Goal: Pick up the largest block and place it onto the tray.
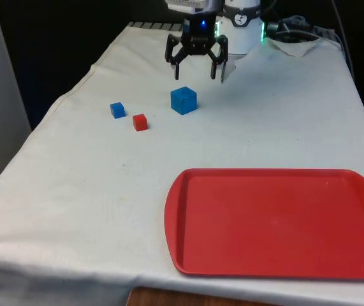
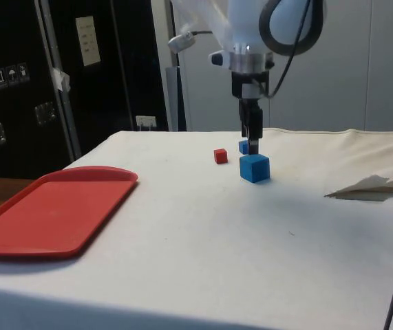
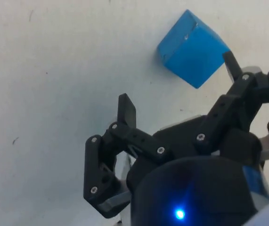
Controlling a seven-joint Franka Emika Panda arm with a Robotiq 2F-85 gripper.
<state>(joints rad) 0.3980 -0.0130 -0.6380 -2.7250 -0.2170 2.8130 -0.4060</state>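
A large blue block [image 1: 183, 100] [image 2: 255, 168] [image 3: 192, 48] rests on the white cloth. My gripper [image 1: 198, 75] [image 2: 252, 148] [image 3: 177, 89] hangs open well above the cloth, behind the block as the front view has it, and holds nothing. The fingertips hang higher than the block without touching it. A small blue block [image 1: 117, 109] [image 2: 243, 146] and a small red block [image 1: 140, 122] [image 2: 220, 156] lie toward the front view's left of the large one. The red tray [image 1: 188, 255] [image 2: 17, 234] sits at the near right of the front view with nothing on it.
A crumpled fold of white cloth [image 1: 296, 48] [image 2: 372, 185] lies at the far right beside the robot's base. The table's edges [image 1: 54, 105] drop off at the left and at the near side.
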